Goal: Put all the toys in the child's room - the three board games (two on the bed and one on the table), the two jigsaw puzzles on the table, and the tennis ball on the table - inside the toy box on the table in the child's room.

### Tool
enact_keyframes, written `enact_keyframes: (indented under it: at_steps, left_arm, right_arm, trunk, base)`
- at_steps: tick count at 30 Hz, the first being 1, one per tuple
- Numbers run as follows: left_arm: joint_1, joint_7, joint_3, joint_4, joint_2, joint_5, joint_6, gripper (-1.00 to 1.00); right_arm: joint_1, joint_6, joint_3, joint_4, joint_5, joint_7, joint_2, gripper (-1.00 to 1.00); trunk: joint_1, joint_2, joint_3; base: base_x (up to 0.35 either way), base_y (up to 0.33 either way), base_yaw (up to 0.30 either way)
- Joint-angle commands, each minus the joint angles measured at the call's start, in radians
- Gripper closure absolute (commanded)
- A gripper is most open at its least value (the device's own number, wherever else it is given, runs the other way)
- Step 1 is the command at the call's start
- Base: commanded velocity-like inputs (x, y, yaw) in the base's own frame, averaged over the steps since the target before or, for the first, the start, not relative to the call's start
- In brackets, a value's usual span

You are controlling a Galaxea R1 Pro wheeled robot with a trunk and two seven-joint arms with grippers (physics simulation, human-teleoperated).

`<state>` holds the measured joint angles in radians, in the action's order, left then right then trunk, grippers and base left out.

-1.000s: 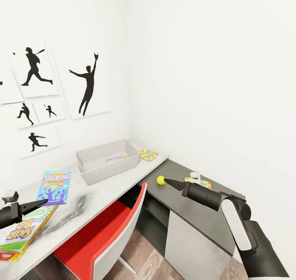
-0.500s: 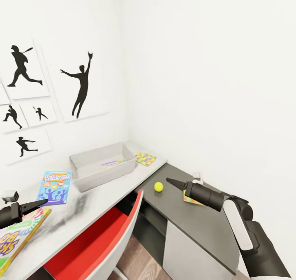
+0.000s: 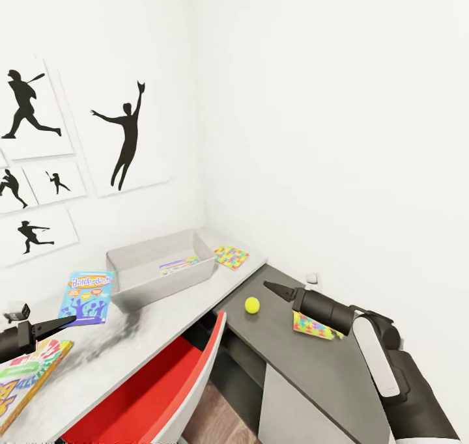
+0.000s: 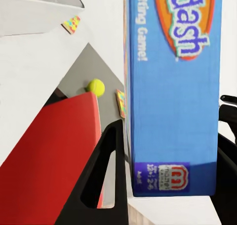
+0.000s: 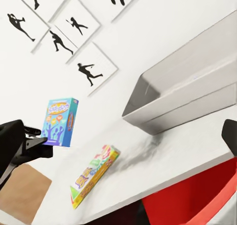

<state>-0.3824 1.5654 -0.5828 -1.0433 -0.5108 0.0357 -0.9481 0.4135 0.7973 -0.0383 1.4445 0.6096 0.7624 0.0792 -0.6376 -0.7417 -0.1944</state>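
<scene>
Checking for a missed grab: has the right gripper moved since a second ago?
Yes. The right gripper was at the tennis ball; now it sits apart, farther toward the wall.

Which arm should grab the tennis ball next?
Right. The right jaws sit empty beside the tennis ball on the dark-grey desk section; the left jaws grip the blue board game.
</scene>
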Motion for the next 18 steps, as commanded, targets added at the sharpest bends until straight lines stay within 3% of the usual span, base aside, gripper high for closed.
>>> enact_keyframes:
  at_steps: [1,12,18]
  left_arm:
    - [-0.001,0.005,0.000,0.000,0.000,-0.002,-0.011,1.00]
    - [-0.001,0.005,0.000,0.000,0.000,-0.002,-0.010,1.00]
    - [-0.001,0.005,0.000,0.000,0.000,-0.002,-0.010,1.00]
  right_arm:
    - [0.001,0.002,-0.001,0.000,0.002,0.002,0.000,-1.00]
    - [0.001,-0.010,0.000,0.000,0.003,0.001,-0.002,-1.00]
    - [0.001,-0.010,0.000,-0.001,0.002,0.000,-0.004,-1.00]
  trunk:
    - [0.000,-0.001,-0.001]
    - [0.000,-0.001,-0.001]
    - [0.000,-0.001,-0.001]
  base:
    - [0.007,-0.003,0.178]
    - [0.008,0.000,0.031]
    - [0.143,0.000,0.001]
